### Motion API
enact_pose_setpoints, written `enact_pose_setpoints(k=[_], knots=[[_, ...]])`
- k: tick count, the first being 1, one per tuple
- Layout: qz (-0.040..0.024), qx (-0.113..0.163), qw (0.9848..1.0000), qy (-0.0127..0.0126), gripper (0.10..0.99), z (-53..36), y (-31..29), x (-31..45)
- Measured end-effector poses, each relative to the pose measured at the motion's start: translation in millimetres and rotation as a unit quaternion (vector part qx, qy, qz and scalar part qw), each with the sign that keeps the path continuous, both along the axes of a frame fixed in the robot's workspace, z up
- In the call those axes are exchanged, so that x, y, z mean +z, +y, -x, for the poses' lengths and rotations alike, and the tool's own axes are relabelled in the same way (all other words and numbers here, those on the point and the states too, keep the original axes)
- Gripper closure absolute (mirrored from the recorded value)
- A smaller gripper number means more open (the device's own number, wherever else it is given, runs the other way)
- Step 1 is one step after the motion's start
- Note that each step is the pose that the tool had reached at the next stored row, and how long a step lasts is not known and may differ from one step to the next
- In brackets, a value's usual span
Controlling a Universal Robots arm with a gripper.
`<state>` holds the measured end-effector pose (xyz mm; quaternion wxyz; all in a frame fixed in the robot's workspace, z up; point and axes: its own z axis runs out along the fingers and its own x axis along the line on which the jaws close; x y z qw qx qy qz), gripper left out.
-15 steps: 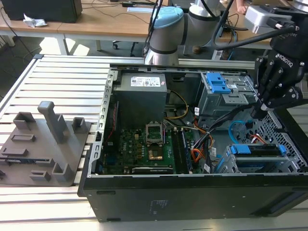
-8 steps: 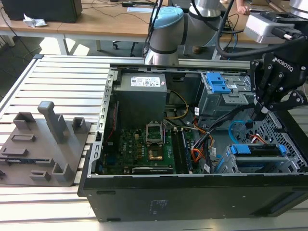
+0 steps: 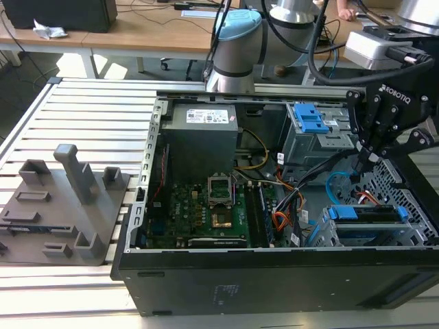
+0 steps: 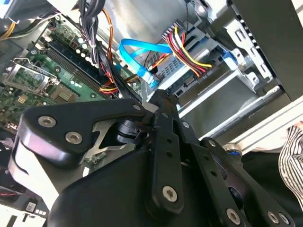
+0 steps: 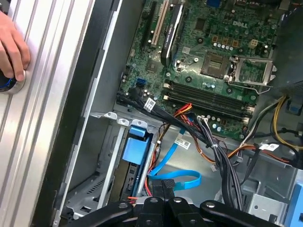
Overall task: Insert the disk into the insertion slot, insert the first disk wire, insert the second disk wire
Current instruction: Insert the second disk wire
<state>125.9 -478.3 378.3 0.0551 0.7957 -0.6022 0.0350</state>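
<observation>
Disk [image 3: 363,214], a flat grey hard drive in a bright blue plastic carrier, lies seated in the insertion slot [image 3: 357,238], the low grey perforated metal cage at the case corner on the exterior view's right. Judged rigid, dense and shock-sensitive; best held by the carrier's side rails, not its face.

Black gripper [image 3: 362,163] hangs just above the cage. Its fingers [image 4: 163,123] are pressed together, apparently pinching the plug end of the flat blue ribbon wire [image 4: 137,49]. The ribbon looks limp, so the stiff plug is the place to hold.

Count: one disk, one blue ribbon wire, one red-yellow-black wire bundle [image 4: 189,47], one open black computer case [image 3: 274,281] on the slatted tabletop [image 3: 82,116].
</observation>
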Motion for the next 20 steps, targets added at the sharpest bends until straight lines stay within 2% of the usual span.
enact_pose_setpoints(k=[3, 4, 8, 11, 13, 15, 19, 20], knots=[[0.0047, 0.004, 1.0, 0.0, 0.98, 0.0, 8.2, -5.5], [0.0078, 0.004, 1.0, 0.0, 0.98, 0.0, 8.3, -6.2], [0.0089, 0.004, 1.0, 0.0, 0.973, 0.0, 8.3, -6.1], [0.0094, 0.004, 0.9999, 0.0, 0.784, 0.0, 8.3, -6.2], [0.0109, 0.004, 0.9999, 0.0, 0.784, 0.0, 8.4, -6.5], [0.0197, 0.004, 0.9998, 0.0001, 0.784, 0.0, 8.3, -11.0], [0.0226, 0.004, 0.9997, 0.0001, 0.784, 0.0, 8.3, -17.1], [0.0256, 0.004, 0.9997, 0.0001, 0.784, 0.0, 8.3, -18.8]])
